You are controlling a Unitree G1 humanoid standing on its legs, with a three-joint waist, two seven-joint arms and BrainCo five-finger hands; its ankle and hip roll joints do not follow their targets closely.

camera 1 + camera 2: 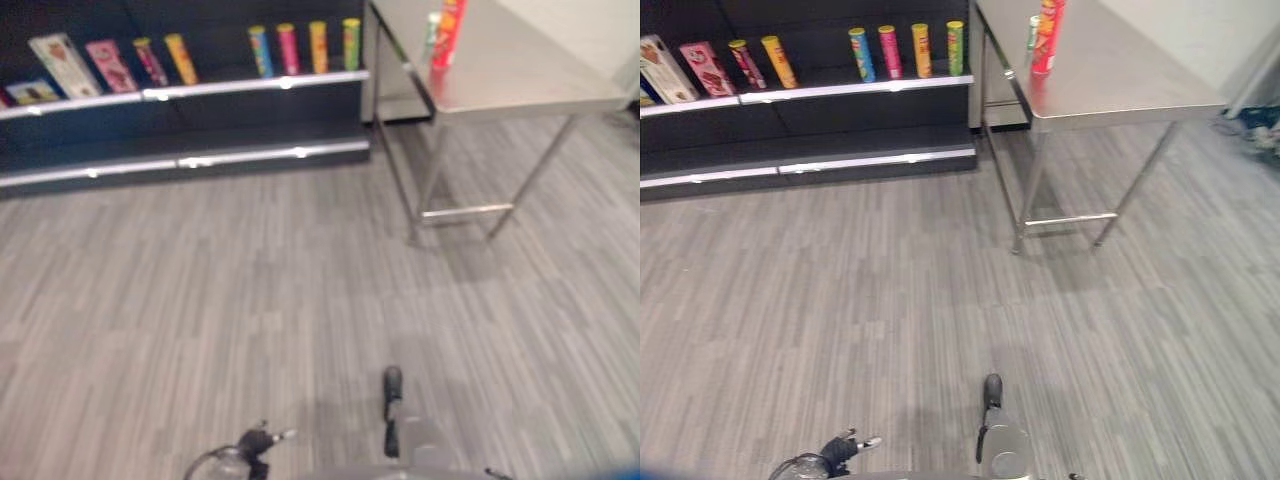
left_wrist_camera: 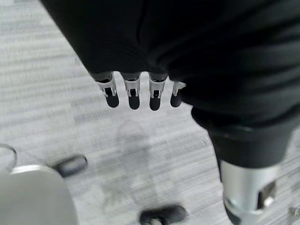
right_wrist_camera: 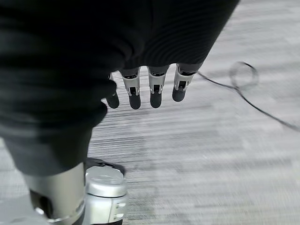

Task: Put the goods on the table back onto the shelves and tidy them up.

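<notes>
Steel desk [image 1: 1110, 85] at the far right of the grey plank floor [image 1: 890, 300], carrying a tall red can [image 1: 1044, 38] that stands upright near the desk's left edge, long axis vertical. Just behind it, with a clear gap between them, stands a shorter green-and-white can [image 1: 1033, 30], also upright; its top and label cannot be made out.

Dark shelves [image 1: 810, 130] run along the far left, beside the desk. On the upper shelf four cans stand upright in a row, well spaced: blue can [image 1: 861, 53], pink can [image 1: 889, 51], orange can [image 1: 922, 49] and green can [image 1: 955, 47], the green one nearest the desk. Further left, a yellow can [image 1: 779, 61] and a dark red can [image 1: 746, 63] stand upright. Beyond them a pink box [image 1: 709, 68] and a white box [image 1: 664, 68] stand upright too. The lower shelf shows a bare silver front rail.

Left hand [image 2: 133, 91], seen in its wrist view: fingers hang straight down in a row, slightly apart, over the floor, holding nothing. Right hand [image 3: 150, 89], seen in its wrist view: fingers likewise straight and relaxed, pointing down at the floor, holding nothing. Both hands are well apart from the desk and the shelves
</notes>
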